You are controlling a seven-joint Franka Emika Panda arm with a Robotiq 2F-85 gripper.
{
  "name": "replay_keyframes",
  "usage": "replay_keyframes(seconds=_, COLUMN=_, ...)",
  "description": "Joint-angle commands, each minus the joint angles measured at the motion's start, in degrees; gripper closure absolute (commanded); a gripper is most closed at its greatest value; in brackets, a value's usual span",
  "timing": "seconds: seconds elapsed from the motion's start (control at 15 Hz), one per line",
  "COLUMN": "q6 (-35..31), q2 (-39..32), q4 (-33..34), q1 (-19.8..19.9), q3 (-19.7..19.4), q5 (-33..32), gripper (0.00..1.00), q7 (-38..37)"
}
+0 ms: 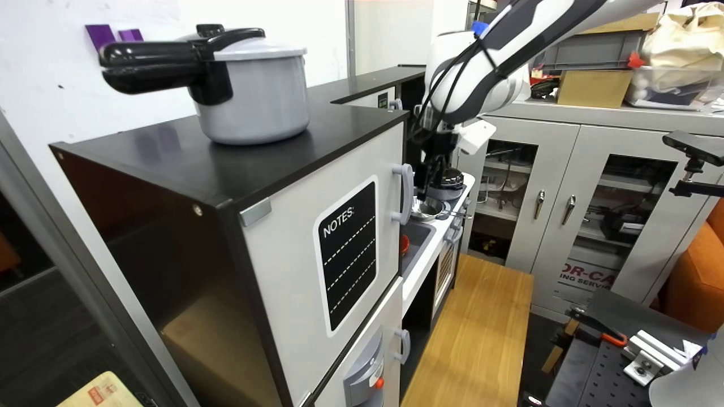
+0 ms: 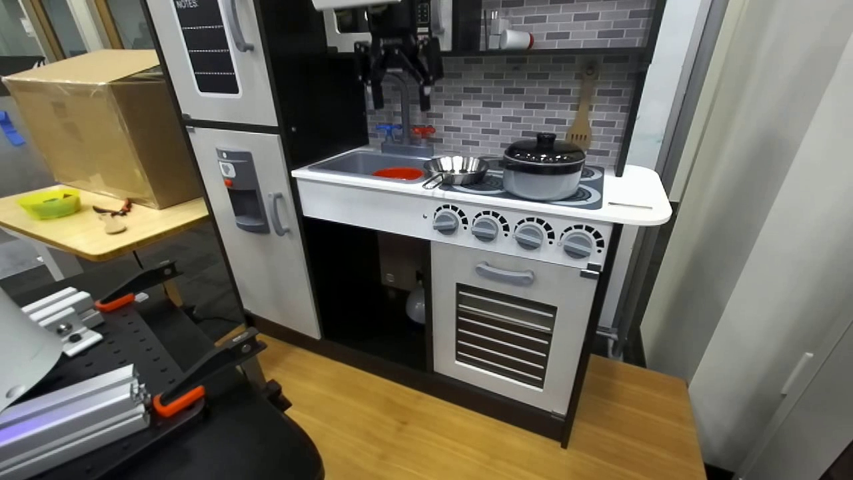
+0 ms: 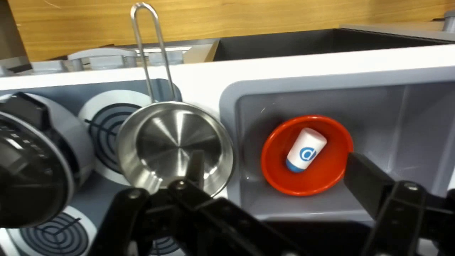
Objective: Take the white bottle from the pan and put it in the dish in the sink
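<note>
The gripper [image 2: 401, 100] hangs above the level of the sink [image 3: 376, 117], pointing down. It is released: its fingers [image 3: 366, 181] stand well apart. The white bottle [image 3: 306, 150] is below the gripper and apart from it; in the wrist view it shows in the space between the two fingers, nearer the one on the right. It lies at a slant inside the red dish [image 3: 336, 144], its blue end toward the lower left of that view and a round blue logo facing the camera. The dish sits in the sink, at the end next to the hob [image 3: 96, 192].

The finger at the left of the wrist view shows over the pan [image 3: 160, 135], a shiny steel one whose long wire handle points across the front edge of the white counter [image 3: 320, 64]. The pan rests at the edge of the hob, just beside the sink. Past it, also on the hob, stands a grey pot [image 2: 543, 180] under a black lid [image 2: 544, 150].

Behind the sink rises a grey tap [image 2: 405, 113] with a blue knob [image 2: 388, 128] and a red knob [image 2: 423, 131]. A wooden spatula [image 2: 584, 110] hangs against the brick-patterned wall [image 2: 493, 100]. Farther out, in an exterior view, a black-handled cooker [image 1: 254, 96] stands on the tall cabinet [image 1: 288, 243]. A cardboard box [image 2: 126, 127] and a yellow-green bowl [image 2: 50, 203] share a wooden desk [image 2: 143, 230].
</note>
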State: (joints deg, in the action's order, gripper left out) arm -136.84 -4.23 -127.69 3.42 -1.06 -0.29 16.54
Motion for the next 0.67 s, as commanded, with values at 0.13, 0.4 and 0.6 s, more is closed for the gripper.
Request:
replay_keyframes(seconds=0.13, q6=9.16, q2=15.9, q4=-7.73, q1=0.56, q3=-2.6, q5=-0.35, gripper=0.0, q7=-1.36)
replay_keyframes(seconds=0.4, q6=11.19, q2=18.42, q4=-8.64, q1=0.05, q3=-3.85, q5=-0.17, gripper=0.0, q7=-1.51)
replay_keyframes(seconds=0.6, q6=11.26, q2=18.89, q4=-9.26, q1=0.05, q3=-3.94, q5=-0.17, gripper=0.0, q7=-1.83)
